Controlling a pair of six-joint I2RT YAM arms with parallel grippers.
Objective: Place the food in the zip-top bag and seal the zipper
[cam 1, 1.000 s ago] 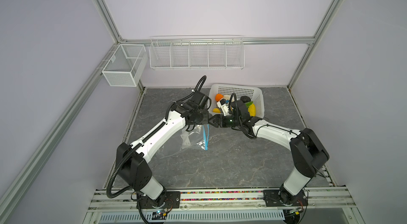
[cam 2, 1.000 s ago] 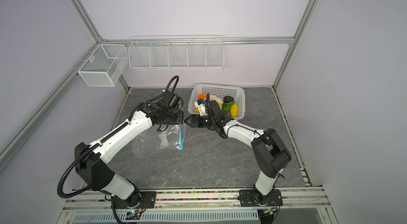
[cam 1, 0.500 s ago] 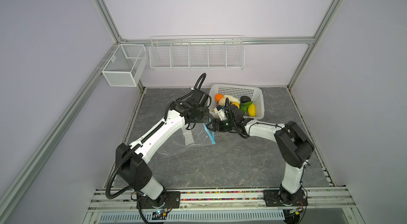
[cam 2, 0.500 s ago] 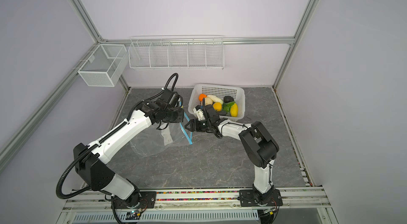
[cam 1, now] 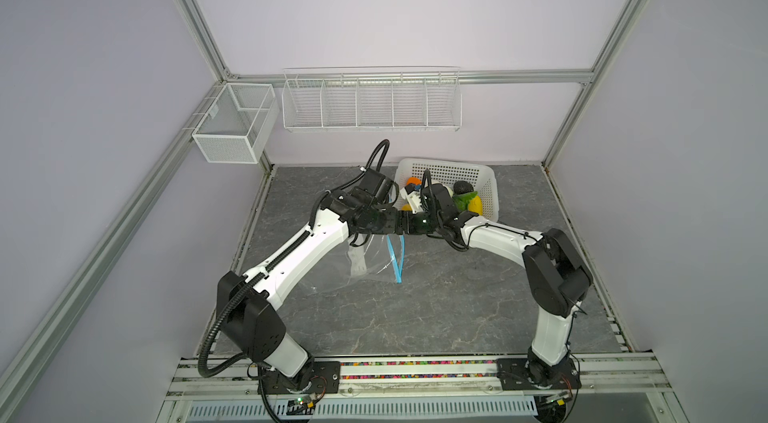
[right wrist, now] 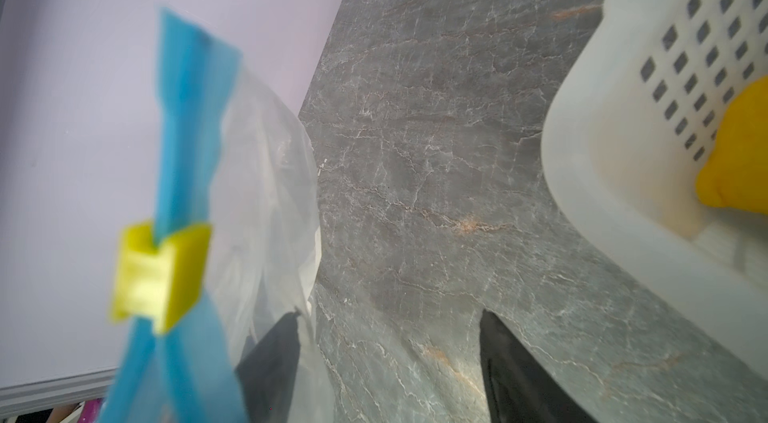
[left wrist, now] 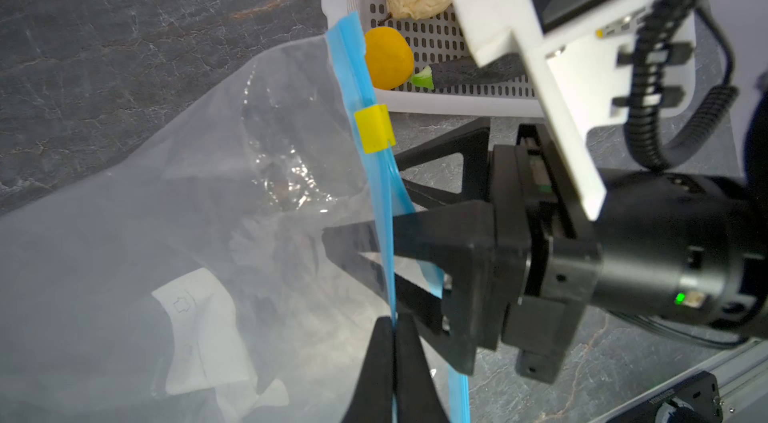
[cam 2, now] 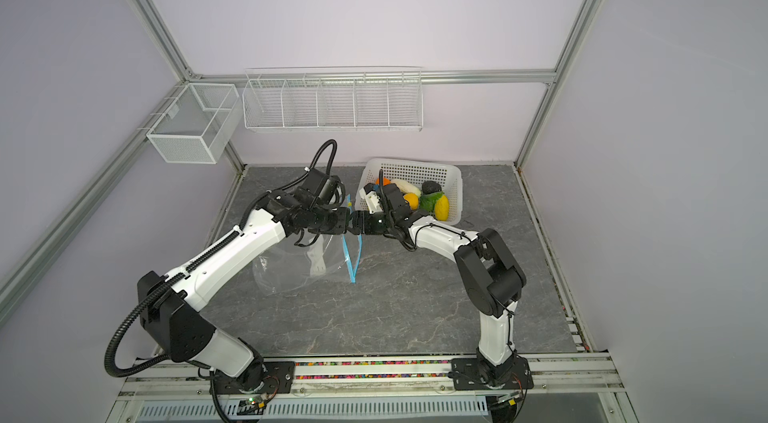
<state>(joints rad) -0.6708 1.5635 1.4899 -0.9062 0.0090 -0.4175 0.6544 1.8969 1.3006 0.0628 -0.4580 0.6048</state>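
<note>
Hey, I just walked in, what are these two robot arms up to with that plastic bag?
The left gripper is shut on the blue zipper strip, holding the mouth edge of the clear zip-top bag up above the table. The right gripper is open right at that edge, one finger showing through the plastic, seemingly working into the mouth. The yellow slider sits near one end of the strip. All the toy food lies in the white basket; none is in the bag.
</note>
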